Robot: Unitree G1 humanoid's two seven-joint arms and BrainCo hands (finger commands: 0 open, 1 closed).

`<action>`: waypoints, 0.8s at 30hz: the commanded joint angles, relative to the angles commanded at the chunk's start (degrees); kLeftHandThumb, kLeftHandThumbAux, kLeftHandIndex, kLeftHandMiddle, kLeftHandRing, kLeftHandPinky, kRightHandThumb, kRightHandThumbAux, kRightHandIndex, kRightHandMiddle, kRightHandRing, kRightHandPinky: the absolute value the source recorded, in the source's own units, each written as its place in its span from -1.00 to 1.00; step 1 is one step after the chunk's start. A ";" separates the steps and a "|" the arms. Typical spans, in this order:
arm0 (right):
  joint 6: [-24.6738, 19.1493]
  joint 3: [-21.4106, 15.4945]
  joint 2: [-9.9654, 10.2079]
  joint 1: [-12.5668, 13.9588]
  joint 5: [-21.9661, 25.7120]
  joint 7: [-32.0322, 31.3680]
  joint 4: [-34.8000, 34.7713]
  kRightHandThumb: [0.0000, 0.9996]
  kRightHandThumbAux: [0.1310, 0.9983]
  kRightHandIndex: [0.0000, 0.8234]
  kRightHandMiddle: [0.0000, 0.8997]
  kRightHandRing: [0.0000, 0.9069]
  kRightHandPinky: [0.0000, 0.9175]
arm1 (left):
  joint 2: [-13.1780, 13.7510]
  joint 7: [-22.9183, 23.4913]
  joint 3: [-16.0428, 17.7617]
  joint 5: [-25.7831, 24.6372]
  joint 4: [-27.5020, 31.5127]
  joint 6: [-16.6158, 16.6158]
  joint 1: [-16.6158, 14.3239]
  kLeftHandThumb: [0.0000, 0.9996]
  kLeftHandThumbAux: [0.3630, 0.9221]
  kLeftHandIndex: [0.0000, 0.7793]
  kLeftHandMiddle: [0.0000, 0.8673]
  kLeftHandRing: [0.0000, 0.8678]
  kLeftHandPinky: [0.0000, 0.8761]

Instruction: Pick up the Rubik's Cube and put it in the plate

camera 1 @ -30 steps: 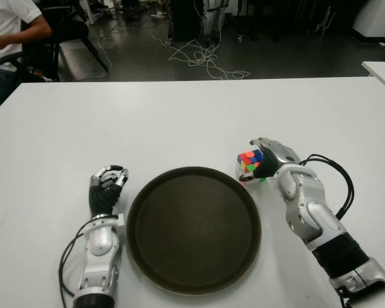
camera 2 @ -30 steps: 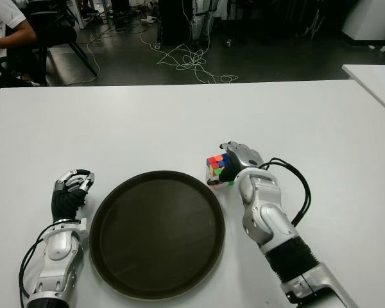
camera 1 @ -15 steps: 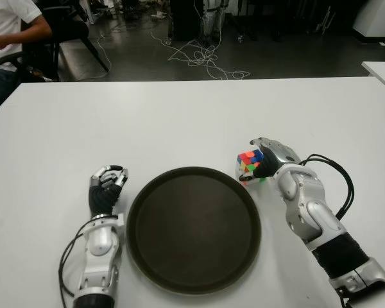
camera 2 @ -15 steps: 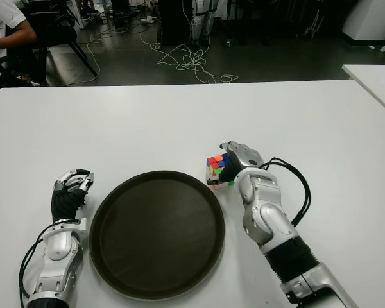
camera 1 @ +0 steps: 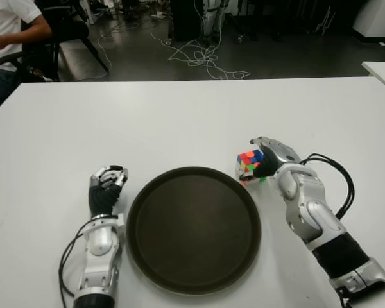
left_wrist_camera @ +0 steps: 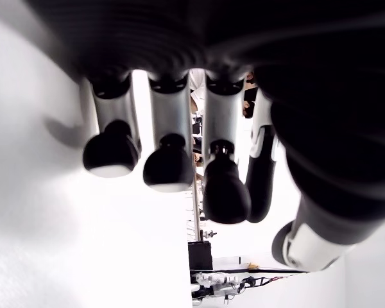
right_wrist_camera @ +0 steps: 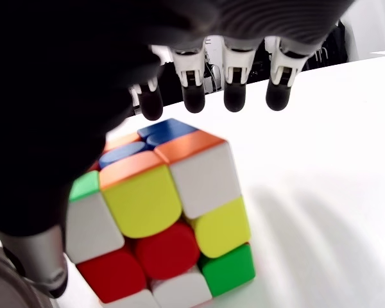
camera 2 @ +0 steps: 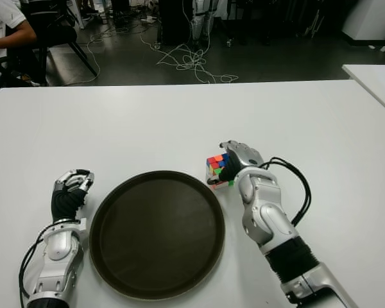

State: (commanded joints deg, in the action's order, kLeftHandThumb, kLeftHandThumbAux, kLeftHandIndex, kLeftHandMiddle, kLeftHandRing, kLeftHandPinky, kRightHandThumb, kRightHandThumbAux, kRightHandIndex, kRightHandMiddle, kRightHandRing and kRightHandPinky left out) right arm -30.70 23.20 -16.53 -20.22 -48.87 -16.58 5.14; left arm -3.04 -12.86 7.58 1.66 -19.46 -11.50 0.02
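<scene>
White table (camera 1: 179, 115) under everything, cable-strewn dark floor beyond its far edge, a seated person (camera 1: 6, 32) at the far left corner.

Right fingertips (right_wrist_camera: 234, 96) arched over the far side of the Rubik's Cube (camera 1: 250, 165), spread in a row and seemingly just clear of its top; thumb dark and close against the near left face in the right wrist view. Probably an open cage rather than a firm pinch, though actual contact hard to judge from these angles. Cube standing on the table, touching or almost touching the plate (camera 1: 147, 256) at its far-right rim, not yet lifted. Right hand (camera 1: 269, 157) wrapped over the cube from the side away from the plate, palm turned toward the plate, so a short carry inward would bring the cube over the rim. Forearm running back from the cube toward the robot along the plate's right side, wrist bent inward, cables looping off its outer side.

Left hand (camera 1: 106, 186) just beside the plate's left rim, fingers (left_wrist_camera: 167, 167) curled inward around nothing, forearm trailing back along the plate's left side, idle and out of the way of the drop.

Plate dark, round and bare, centred between the two arms.
</scene>
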 joint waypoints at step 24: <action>1.54 1.85 -1.15 -3.60 -0.09 -1.94 6.52 -1.00 0.27 -1.00 -1.00 -1.00 -1.00 | -0.54 -0.44 -0.36 0.70 1.34 0.92 0.36 0.43 0.20 0.14 0.86 0.93 0.93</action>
State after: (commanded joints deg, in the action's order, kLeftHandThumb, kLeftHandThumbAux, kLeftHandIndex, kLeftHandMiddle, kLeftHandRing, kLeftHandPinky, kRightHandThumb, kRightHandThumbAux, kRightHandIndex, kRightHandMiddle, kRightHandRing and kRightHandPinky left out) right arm -29.16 25.05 -17.68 -23.82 -48.96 -18.52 11.66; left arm -3.58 -13.30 7.21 2.36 -18.12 -10.58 0.38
